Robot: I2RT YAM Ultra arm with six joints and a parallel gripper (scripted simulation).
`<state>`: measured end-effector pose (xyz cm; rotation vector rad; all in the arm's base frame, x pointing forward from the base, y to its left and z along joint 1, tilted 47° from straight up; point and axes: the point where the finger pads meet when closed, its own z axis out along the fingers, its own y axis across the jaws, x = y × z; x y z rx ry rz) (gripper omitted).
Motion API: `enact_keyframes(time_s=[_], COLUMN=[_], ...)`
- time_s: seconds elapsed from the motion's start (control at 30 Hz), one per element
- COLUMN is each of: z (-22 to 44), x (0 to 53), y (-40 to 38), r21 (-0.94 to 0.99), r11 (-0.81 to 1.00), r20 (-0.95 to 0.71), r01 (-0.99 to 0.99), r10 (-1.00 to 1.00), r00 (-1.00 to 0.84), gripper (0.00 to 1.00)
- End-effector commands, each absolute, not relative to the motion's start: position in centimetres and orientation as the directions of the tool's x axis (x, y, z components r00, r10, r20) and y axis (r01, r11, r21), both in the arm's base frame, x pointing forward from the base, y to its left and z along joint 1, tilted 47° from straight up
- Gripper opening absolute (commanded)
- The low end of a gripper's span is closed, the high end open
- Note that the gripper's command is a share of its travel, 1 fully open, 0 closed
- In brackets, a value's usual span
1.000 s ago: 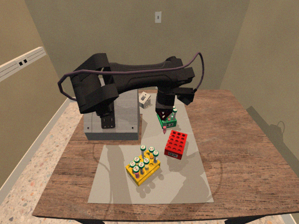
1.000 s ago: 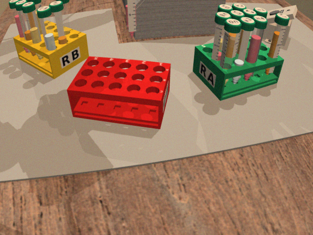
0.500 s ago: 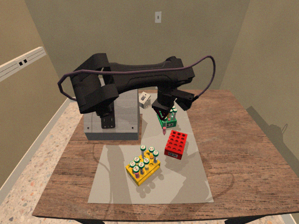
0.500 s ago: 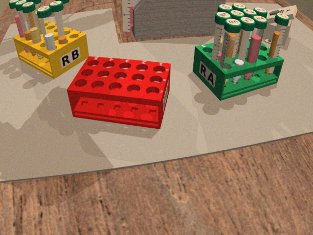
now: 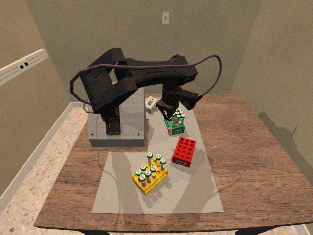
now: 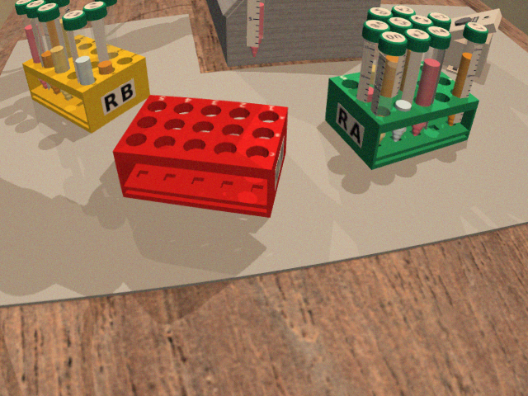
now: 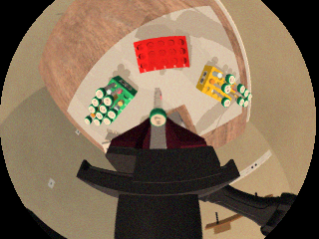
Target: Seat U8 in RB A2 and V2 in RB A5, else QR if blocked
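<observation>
My gripper [image 5: 167,116] is shut on a tube with a green cap and pink filling [image 5: 168,127]. It holds the tube upright in the air, just left of the green rack RA [image 5: 174,124], with the tip above the mat. The tube hangs in front of the grey base block in the exterior view [image 6: 255,27], and the wrist view shows its cap [image 7: 158,116] between the fingers. I cannot read its label. RA [image 6: 400,115] holds several capped tubes. The yellow rack RB [image 5: 151,178] holds several tubes. The red rack QR [image 5: 184,151] is empty.
The three racks stand level on the grey mat: RB [image 6: 85,81] on the left, QR [image 6: 200,153] in the middle, RA on the right. The DONE button box [image 5: 150,105] sits behind RA beside the grey base block [image 5: 117,121].
</observation>
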<state>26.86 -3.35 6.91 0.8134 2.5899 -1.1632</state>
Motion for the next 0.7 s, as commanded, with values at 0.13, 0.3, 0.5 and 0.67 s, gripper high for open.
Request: enact_keyframes(time_s=[0.13, 0.3, 0.5, 0.67], z=[4.5, 3.7, 2.4, 1.5], x=[26.1, 25.9, 25.6, 26.3], y=[-1.1, -0.5, 0.8, 2.5], r21=[-0.63, -0.631, -0.629, -0.603], r11=[0.54, 0.54, 0.539, 0.55], r20=[-0.383, -0.383, -0.385, -0.403], r01=[0.558, 0.558, 0.559, 0.578], r10=[0.409, 0.408, 0.409, 0.415], r00=[-0.828, -0.829, -0.827, -0.815], gripper=[0.0, 0.0, 0.0, 0.0])
